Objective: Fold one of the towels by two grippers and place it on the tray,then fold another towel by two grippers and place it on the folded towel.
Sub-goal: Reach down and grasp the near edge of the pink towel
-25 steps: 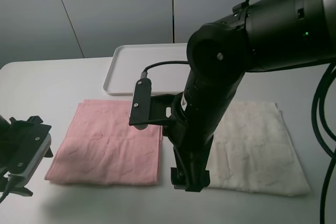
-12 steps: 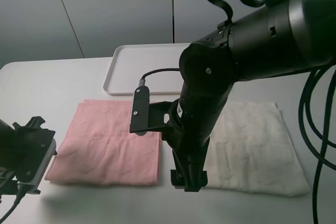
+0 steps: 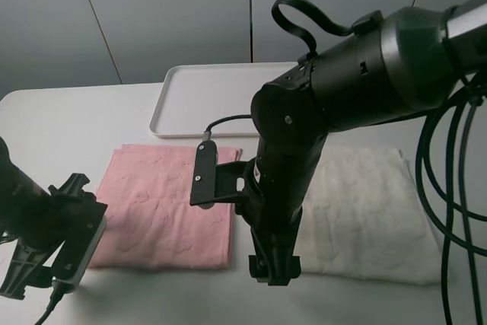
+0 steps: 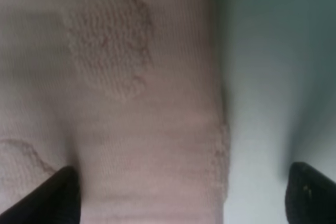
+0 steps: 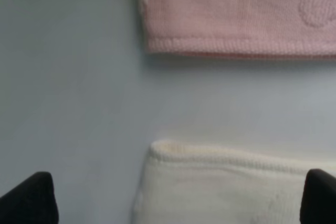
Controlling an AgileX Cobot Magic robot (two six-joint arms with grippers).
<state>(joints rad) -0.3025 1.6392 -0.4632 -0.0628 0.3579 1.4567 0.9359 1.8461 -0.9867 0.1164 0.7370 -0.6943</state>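
The pale pink towel (image 3: 163, 207) lies flat on the table at left of centre, with the cream towel (image 3: 365, 215) flat beside it on the right. Behind both sits the white tray (image 3: 190, 97) with nothing visible on it. My left gripper (image 3: 55, 255) hovers at the pink towel's front left corner. In the left wrist view it (image 4: 184, 198) is open, its fingers straddling the pink towel (image 4: 131, 108) edge. My right gripper (image 3: 274, 268) reaches across to the front gap between the towels. It (image 5: 173, 198) is open over the cream towel (image 5: 226, 182) corner, the pink towel (image 5: 236, 14) edge beyond.
The bulky right arm (image 3: 304, 135) hides the gap between the towels and part of the tray. Black cables (image 3: 449, 188) hang at the right over the cream towel's far side. The white table (image 3: 68, 119) extends left of the tray.
My left gripper has moved right and inward to the pink towel's front left corner. The right arm has swung slightly left and its gripper has stayed near the front gap.
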